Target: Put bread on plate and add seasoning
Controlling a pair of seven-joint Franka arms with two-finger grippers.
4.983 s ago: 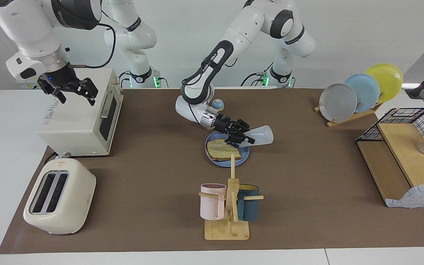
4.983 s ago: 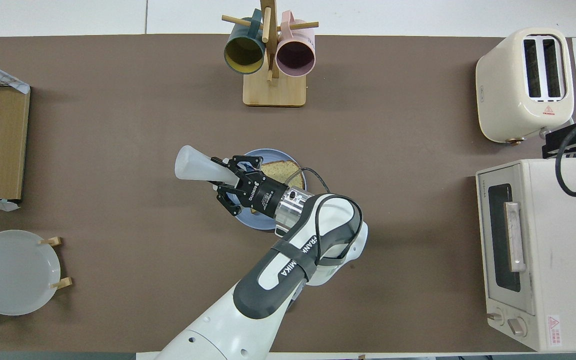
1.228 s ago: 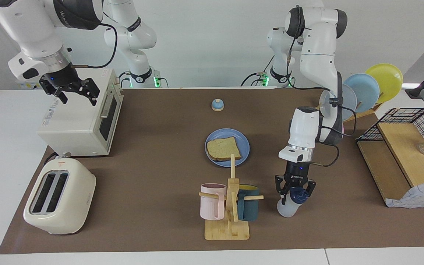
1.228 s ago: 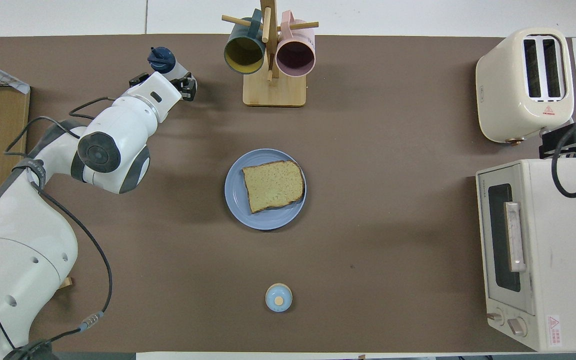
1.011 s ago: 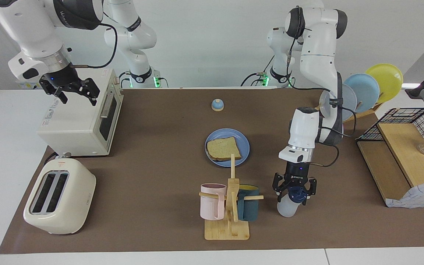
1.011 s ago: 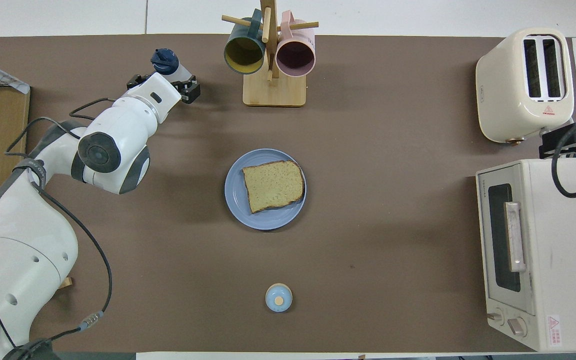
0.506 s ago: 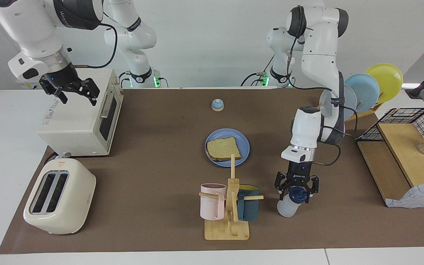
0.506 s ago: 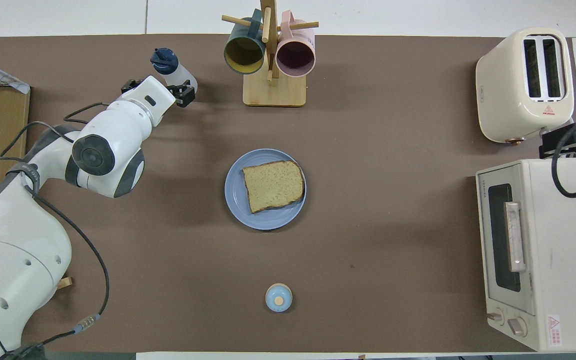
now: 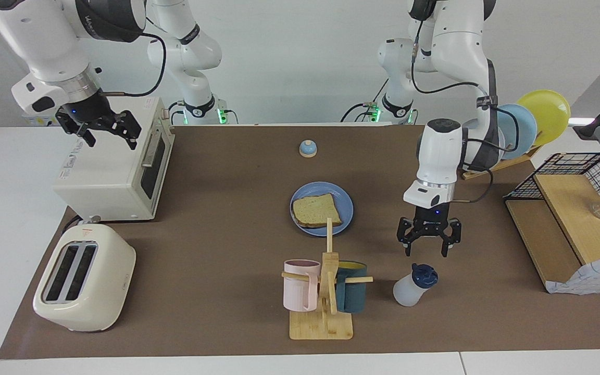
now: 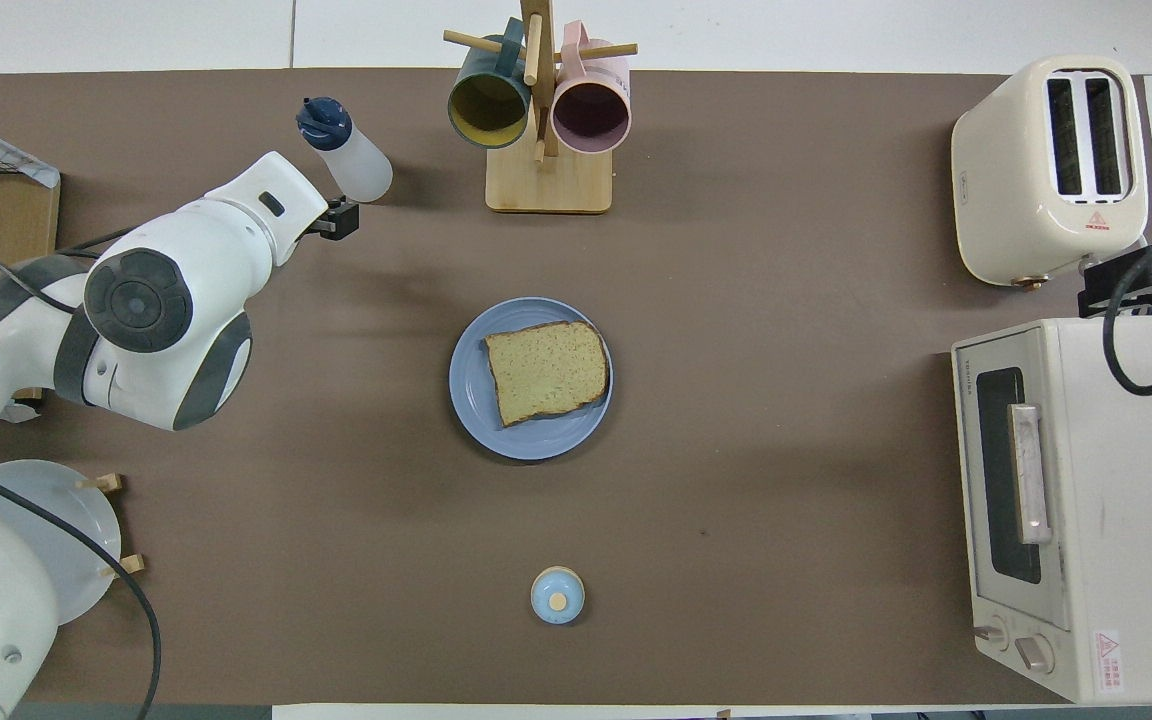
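The bread lies flat on the blue plate in the middle of the table, also seen from overhead as bread on plate. The seasoning bottle stands on the table beside the mug rack, toward the left arm's end, navy cap up. My left gripper hangs open in the air above the table beside the bottle, clear of it and holding nothing. From overhead only one of its fingers shows past the wrist. My right gripper waits open over the toaster oven.
A wooden mug rack with a pink and a teal mug stands farther from the robots than the plate. A toaster oven and a cream toaster fill the right arm's end. A small blue dome, a plate rack and a wire shelf also stand here.
The left gripper has opened, let go of the seasoning bottle, risen and drawn back toward the robots. The bottle stays standing by the mug rack. The right arm has not moved.
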